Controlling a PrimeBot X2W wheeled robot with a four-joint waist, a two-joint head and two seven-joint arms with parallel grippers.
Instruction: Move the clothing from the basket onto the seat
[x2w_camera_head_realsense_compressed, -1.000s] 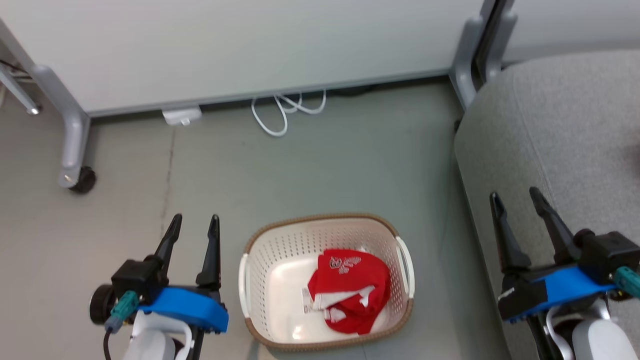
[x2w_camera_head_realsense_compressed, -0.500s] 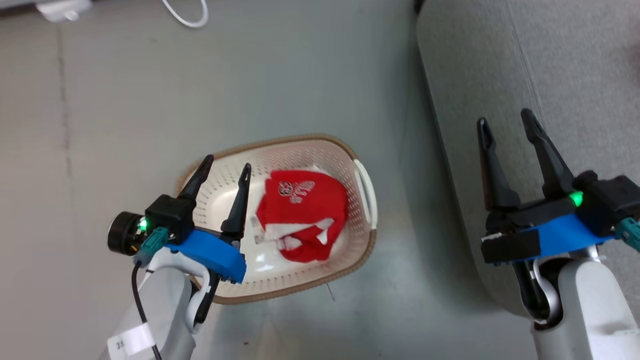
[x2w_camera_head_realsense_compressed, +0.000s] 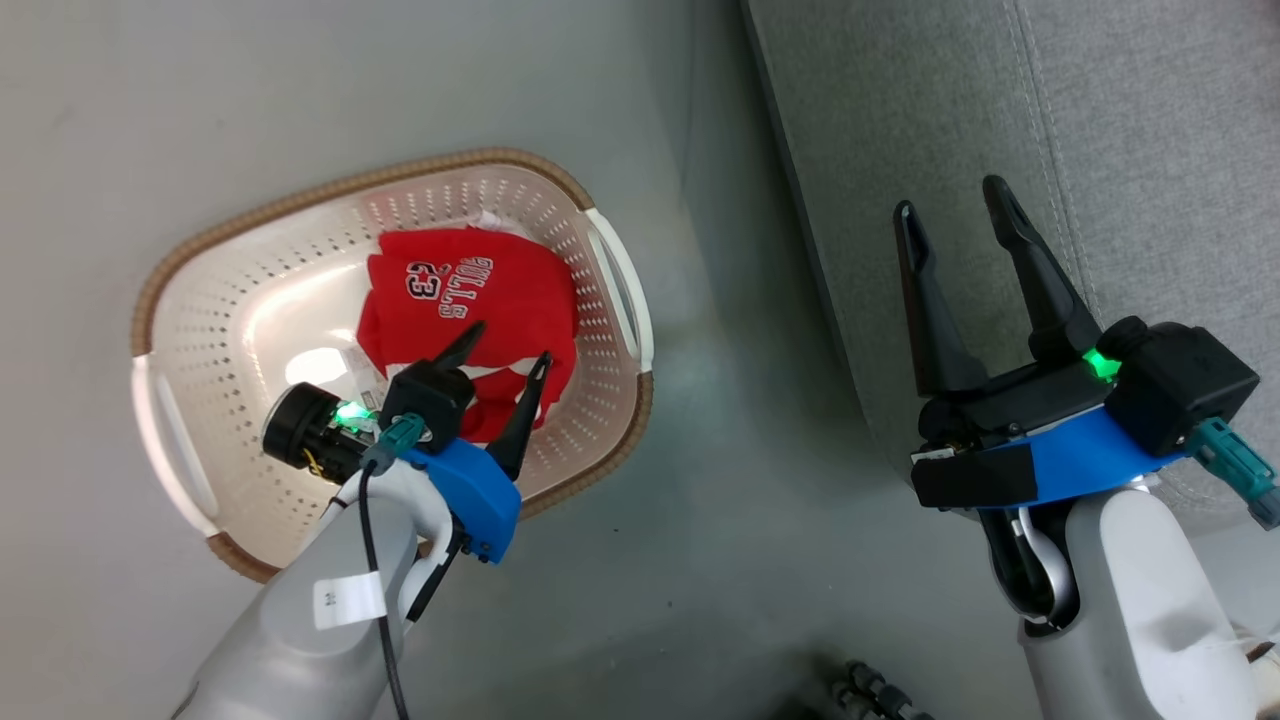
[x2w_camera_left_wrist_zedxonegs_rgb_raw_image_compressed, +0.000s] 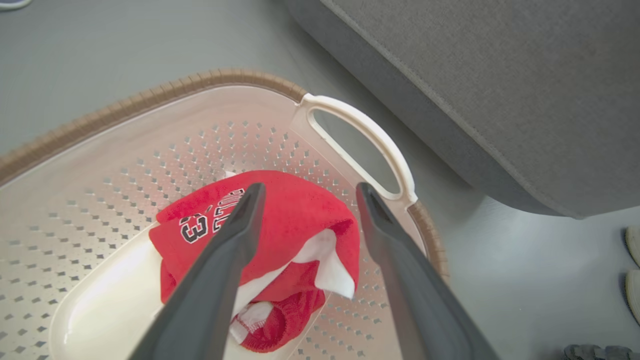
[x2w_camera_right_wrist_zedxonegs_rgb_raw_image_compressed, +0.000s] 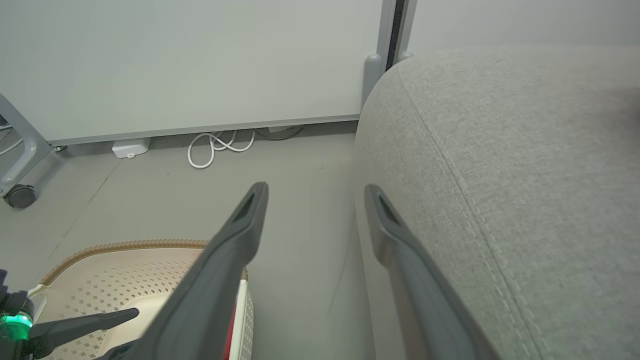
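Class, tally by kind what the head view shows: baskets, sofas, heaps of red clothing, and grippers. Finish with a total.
Basket: 1
Sofa: 1
Red clothing heap: 1
Grippers, left gripper and right gripper: 2
Total: 5

the red jersey lying in the basket carries dark, white-edged lettering reading "bulls 23", upside down in the head view. in the left wrist view only the "3" of the number is plain and the word beside it partly covered. a white sticker on the left forearm bears marks too small to read.
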